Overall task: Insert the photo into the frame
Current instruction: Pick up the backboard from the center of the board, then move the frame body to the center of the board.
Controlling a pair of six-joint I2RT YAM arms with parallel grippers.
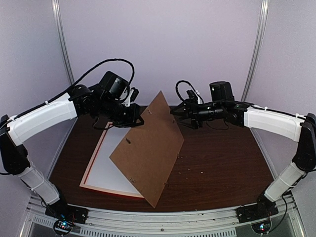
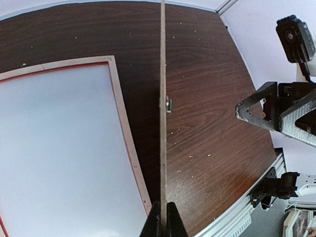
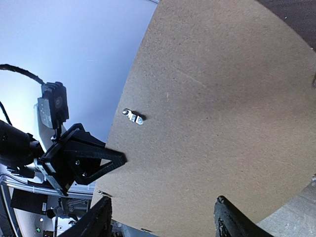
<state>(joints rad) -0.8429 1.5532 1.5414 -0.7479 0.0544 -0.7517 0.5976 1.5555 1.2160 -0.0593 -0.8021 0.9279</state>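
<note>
Presently the left fingers (image 2: 154, 228) are pressed together on the thin upper-left edge of the brown backing board (image 1: 148, 148). The board stands up off the tabletop (image 1: 217, 163), tilted, and its lowest corner appears to rest near the arm bases. The right fingers (image 3: 96, 222) are spread apart and hold nothing. They hover just beside the board's other face, near its upper right edge, with a small metal clip (image 3: 134, 117) on the board ahead of them.

Further out, the frame (image 1: 106, 189) lies flat on the tabletop below and to the left of the left fingers. Its back is up, showing a pale wood rim with a red line along the inner edge. Its right rail runs nearly parallel with the held board's edge, and the board hides its near-right part in the top view. A white sheet (image 2: 59, 158) fills the opening; I cannot tell whether it is a mat or the back of the photo. No landscape print shows in any view.

The frame is on the left arm's side, well apart from the right fingers, with the raised board between them. The left arm is nearer but occupied, so the board probably has to be carried clear before the opening can be reached.
</note>
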